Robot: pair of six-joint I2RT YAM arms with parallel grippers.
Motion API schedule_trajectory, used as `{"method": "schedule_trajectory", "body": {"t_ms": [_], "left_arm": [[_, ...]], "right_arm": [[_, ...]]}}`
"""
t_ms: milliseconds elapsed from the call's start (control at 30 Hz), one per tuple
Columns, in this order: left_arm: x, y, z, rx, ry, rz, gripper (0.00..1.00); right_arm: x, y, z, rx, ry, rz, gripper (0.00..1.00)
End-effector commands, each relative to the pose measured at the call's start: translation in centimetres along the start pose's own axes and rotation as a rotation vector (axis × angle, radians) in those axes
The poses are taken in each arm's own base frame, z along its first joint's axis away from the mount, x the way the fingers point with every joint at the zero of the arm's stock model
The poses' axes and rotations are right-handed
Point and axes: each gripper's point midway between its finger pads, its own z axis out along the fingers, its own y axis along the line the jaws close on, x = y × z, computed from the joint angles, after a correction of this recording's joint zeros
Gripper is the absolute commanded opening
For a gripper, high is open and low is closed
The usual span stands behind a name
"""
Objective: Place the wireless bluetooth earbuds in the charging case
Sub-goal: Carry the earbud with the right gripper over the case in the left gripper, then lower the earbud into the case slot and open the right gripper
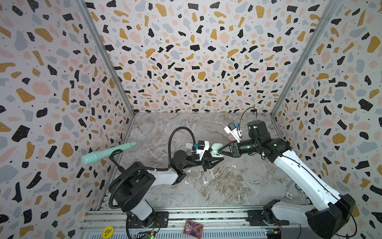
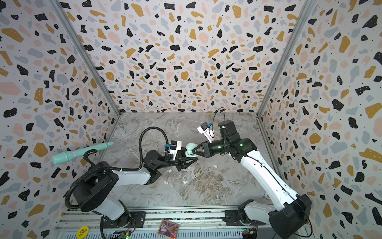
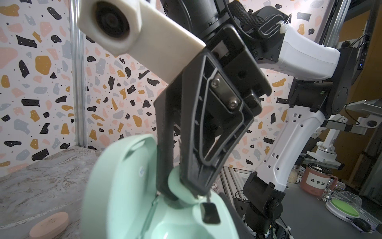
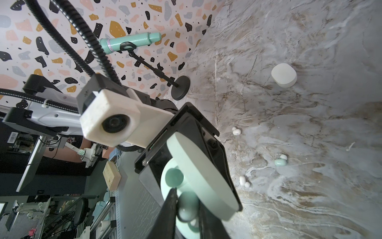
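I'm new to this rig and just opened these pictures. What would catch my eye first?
The speckled walls dominate, enclosing the marble table on three sides. At mid-table the left tool holds an open mint case while the right tool pinches a mint earbud at its base. A mint microphone juts from a stand by the left wall, and loose earbuds dot the table near the tools.
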Motion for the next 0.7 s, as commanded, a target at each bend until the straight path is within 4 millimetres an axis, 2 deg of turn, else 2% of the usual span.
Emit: {"method": "schedule_trajectory", "body": {"t_ms": [0, 233, 500, 667], "left_arm": [[-3.0, -1.4, 0.1, 0.040, -0.086, 0.105, 0.22], [-2.8, -1.3, 0.1, 0.038, -0.082, 0.099, 0.22], [-2.9, -1.3, 0.1, 0.035, -0.082, 0.095, 0.22], [-2.7, -1.2, 0.0, 0.029, -0.076, 0.090, 0.21]], "right_arm": [[-0.8, 0.6, -0.5, 0.017, -0.008, -0.022, 0.24], [-1.4, 1.0, -0.8, 0.026, -0.016, -0.037, 0.31], [-1.8, 1.4, -0.8, 0.034, -0.016, -0.055, 0.45], [-1.9, 1.8, -0.9, 0.032, -0.013, -0.065, 0.50]]}}
